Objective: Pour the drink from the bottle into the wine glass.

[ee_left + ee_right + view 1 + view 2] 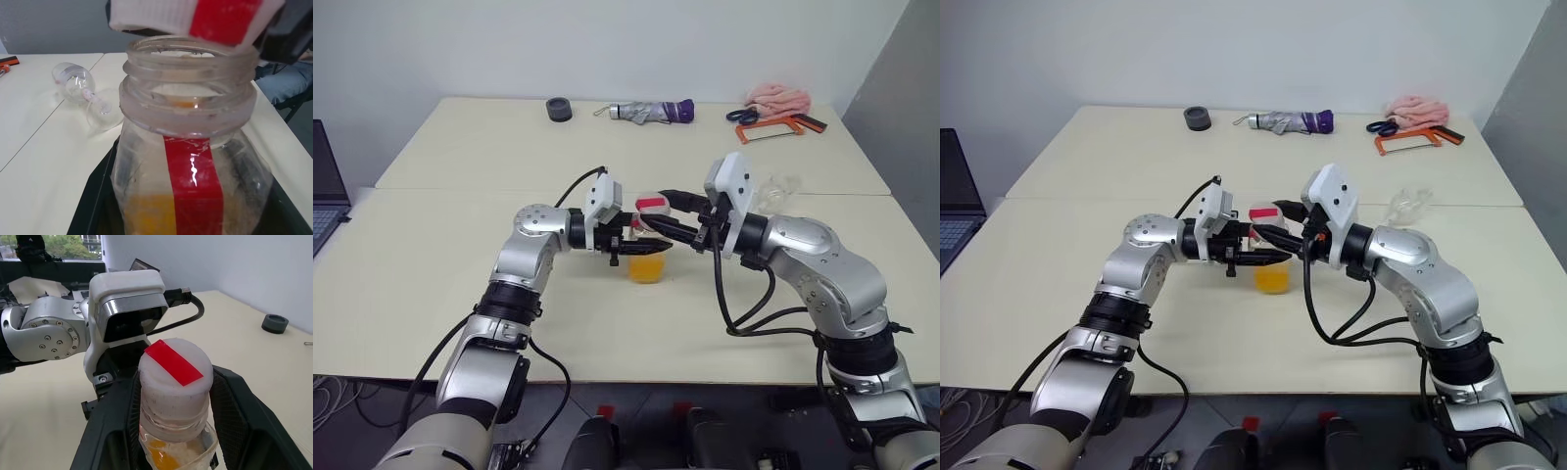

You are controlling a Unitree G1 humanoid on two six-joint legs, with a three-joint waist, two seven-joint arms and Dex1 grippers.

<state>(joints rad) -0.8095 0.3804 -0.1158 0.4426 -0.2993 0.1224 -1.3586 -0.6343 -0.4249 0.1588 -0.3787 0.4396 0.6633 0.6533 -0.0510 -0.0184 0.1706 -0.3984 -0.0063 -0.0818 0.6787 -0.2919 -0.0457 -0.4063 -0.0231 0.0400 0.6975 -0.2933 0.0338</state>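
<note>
At frame centre, the left gripper [628, 245] fingers clamp the light, thin-walled bottle [647, 257] (squeezable, a third full). The right gripper [171, 396] fingers close round its cap [175, 374], the sensible hold. The fragile wine glass [85, 94] lies toppled on the surface [460, 294] at right.

No legible text, brand, number or sign — bottle [190, 196] label strip between left gripper [651, 247] fingers plain red-and-white; cap [175, 377] band plain red.

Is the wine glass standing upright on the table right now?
No. The wine glass lies on its side on the table, bowl and round foot both resting on the surface.
</note>
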